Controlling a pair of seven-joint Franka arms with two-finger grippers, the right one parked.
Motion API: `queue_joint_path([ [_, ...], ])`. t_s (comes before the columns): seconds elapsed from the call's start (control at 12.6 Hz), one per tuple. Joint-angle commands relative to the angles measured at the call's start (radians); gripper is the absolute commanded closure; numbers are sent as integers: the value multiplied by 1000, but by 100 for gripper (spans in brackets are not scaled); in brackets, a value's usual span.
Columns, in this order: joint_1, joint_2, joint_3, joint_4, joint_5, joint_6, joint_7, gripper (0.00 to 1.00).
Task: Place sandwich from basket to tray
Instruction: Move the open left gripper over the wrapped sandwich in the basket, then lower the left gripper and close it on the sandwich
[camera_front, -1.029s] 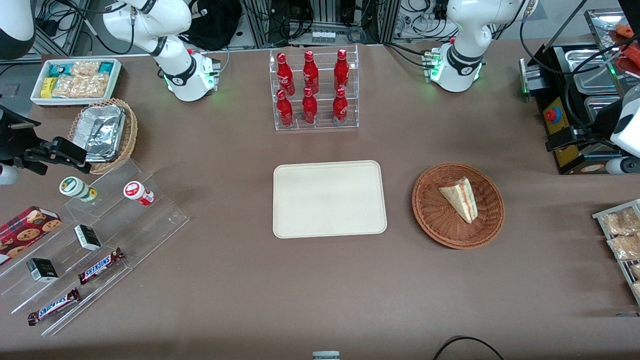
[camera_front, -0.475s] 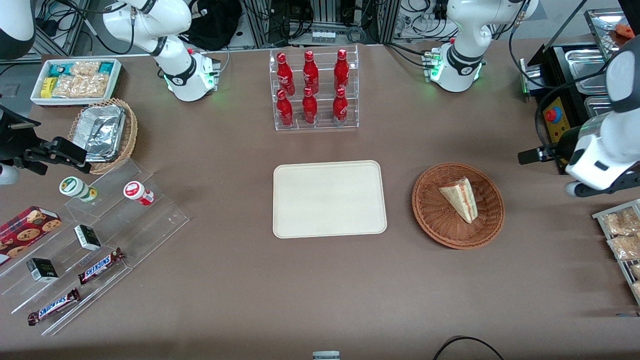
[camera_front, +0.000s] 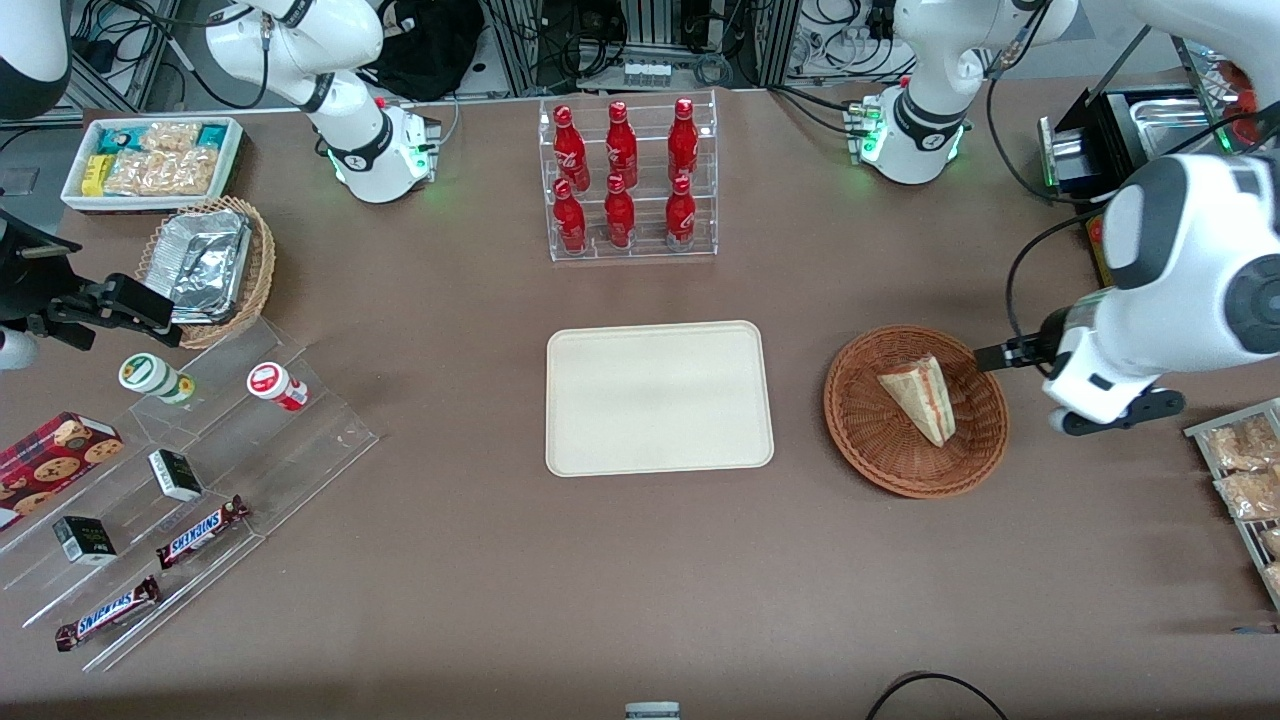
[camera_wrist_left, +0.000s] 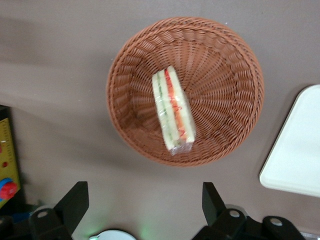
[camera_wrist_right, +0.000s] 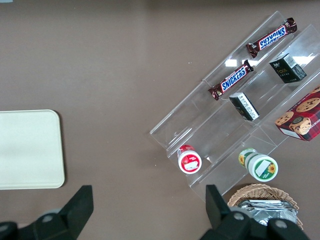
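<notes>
The sandwich (camera_front: 923, 398) is a pale triangular wedge with red and green filling. It lies in the round reddish-brown wicker basket (camera_front: 862, 420). The cream tray (camera_front: 658, 398) lies flat beside the basket, toward the parked arm's end, with nothing on it. My left gripper (camera_front: 1075, 385) hovers above the table just outside the basket's rim, toward the working arm's end. In the left wrist view the gripper (camera_wrist_left: 144, 205) is open and empty, its fingers (camera_wrist_left: 75, 200) spread wide over bare table short of the basket (camera_wrist_left: 220, 55), the sandwich (camera_wrist_left: 173, 111) and a corner of the tray (camera_wrist_left: 295, 155).
A clear rack of red bottles (camera_front: 625, 180) stands farther from the camera than the tray. A black control box with a red button (camera_front: 1105, 235) and metal pans sit near the working arm. A rack of snack packets (camera_front: 1240, 470) lies beside the gripper. Snack shelves (camera_front: 180, 480) and a foil basket (camera_front: 205, 265) are toward the parked arm's end.
The left arm has swung in from the table's end toward the basket and lower; its gripper now hangs just outside the basket's rim. Sandwich, basket and tray have not moved.
</notes>
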Motion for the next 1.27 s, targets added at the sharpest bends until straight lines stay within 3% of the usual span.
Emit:
queue_joint_path([
  [0.0, -22, -34, 3, -83, -5, 93, -69, 0],
  [0.24, -48, -95, 3, -255, -6, 292, -81, 0],
  [0.4, -75, -118, 3, -358, -2, 429, -208, 0],
  [0.71, -83, -175, 5, -525, -2, 583, -239, 0],
  [1.19, -75, -155, 8, -552, -8, 612, -286, 0],
])
